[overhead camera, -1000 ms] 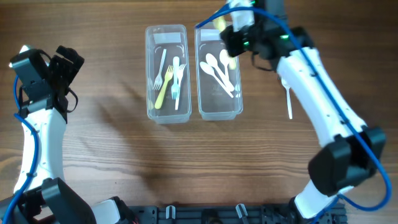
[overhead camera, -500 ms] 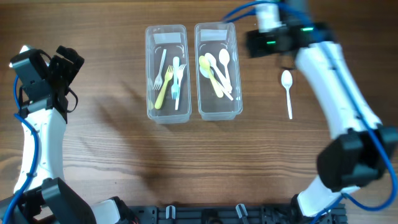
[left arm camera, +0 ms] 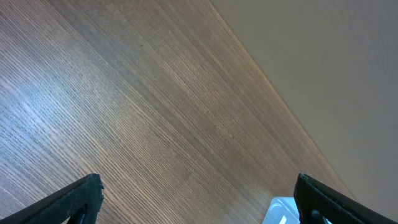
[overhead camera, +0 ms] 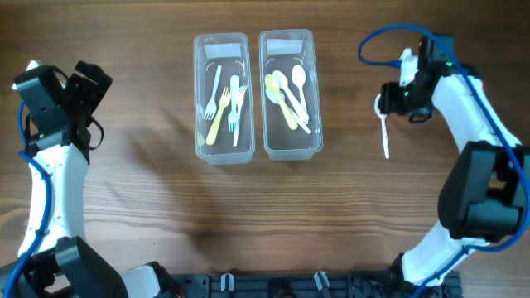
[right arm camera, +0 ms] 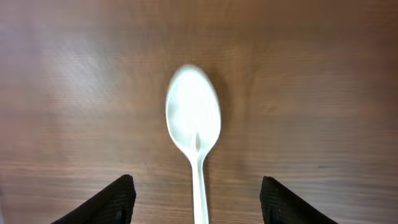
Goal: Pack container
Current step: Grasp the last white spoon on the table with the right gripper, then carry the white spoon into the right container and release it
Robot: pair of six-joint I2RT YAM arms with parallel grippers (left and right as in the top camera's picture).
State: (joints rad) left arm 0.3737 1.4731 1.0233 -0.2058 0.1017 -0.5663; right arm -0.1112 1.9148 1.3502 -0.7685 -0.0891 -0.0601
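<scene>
Two clear containers stand side by side at the back: the left one [overhead camera: 221, 98] holds several forks, the right one [overhead camera: 290, 95] holds several spoons, one of them yellow. A lone white spoon [overhead camera: 383, 130] lies on the wood to their right. My right gripper [overhead camera: 396, 97] hovers over that spoon's bowl; in the right wrist view the spoon [right arm camera: 194, 130] lies on the table between the open fingers [right arm camera: 109, 202] of the right gripper [right arm camera: 198, 202], untouched. My left gripper [overhead camera: 79, 83] is far left, open and empty; its wrist view shows the left gripper [left arm camera: 196, 196] over bare wood.
A corner of a clear container [left arm camera: 281, 211] shows at the bottom right of the left wrist view. The table's far edge [left arm camera: 273, 93] runs diagonally there. A black rail [overhead camera: 273, 285] lines the front edge.
The right arm swung from above the spoon container out to the right and opened its jaws. A yellow spoon now lies in that container. The left arm stayed still.
</scene>
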